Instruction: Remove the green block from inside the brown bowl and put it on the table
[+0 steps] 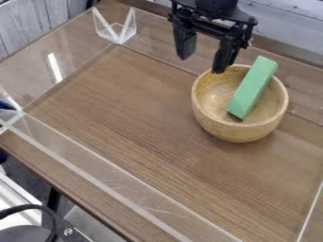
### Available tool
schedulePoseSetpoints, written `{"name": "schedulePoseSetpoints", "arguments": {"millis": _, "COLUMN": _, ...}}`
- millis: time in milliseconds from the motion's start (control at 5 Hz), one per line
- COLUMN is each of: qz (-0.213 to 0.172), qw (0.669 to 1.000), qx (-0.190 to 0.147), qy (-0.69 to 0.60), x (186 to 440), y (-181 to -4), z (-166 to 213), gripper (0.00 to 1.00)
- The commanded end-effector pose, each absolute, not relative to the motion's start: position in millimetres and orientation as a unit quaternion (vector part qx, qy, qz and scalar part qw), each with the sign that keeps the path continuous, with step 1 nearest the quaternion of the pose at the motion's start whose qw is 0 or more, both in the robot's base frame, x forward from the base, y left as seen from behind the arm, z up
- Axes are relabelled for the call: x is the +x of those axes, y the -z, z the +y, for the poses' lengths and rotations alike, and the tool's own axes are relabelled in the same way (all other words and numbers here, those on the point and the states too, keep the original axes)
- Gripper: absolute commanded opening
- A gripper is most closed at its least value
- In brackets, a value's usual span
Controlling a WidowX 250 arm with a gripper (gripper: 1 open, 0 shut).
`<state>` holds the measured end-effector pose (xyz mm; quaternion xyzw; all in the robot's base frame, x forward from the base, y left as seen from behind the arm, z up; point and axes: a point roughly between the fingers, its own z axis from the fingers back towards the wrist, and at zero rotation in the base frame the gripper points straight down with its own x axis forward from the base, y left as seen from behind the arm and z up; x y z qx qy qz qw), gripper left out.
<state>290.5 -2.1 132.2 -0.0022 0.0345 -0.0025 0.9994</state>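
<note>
So the green block point(252, 88) is sitting propped inside the brown bowl point(235, 124) on the right side of the bench point(139, 132), lower end down in the bowl's floor and upper end leaning over the far-right rim. The end effector point(206, 57) hangs just left of and behind the bowl, pointing down, fingers spread wide with nothing between them.

What I'd worry about: the block is tilted, so a straight-down pinch might catch only a corner and let it swivel or pop out. Looks like smooth painted material, so probably slippery too. If a finger comes down on the thick rim instead of inside, the bowl could tip or skate, since it's a round wooden thing on a slick wood-grain surface. The bowl also sits close to the far clear acrylic wall point(51, 142), so a shove that way could jam it.

Shapes: long slim bar, round thick-walled bowl with a pale smooth inside, black fingers.
</note>
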Motion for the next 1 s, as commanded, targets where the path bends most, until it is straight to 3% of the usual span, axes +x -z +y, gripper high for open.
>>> {"name": "schedulePoseSetpoints", "arguments": {"millis": 0, "qz": 0.033, "qw": 0.999, "qx": -0.003, "qy": 0.011, "x": 300, "y": -126.0, "z": -11, "gripper": 1.00}}
{"name": "schedulePoseSetpoints", "arguments": {"millis": 800, "qz": 0.030, "qw": 0.999, "qx": -0.002, "qy": 0.038, "x": 339, "y": -94.4, "z": -37, "gripper": 1.00}}
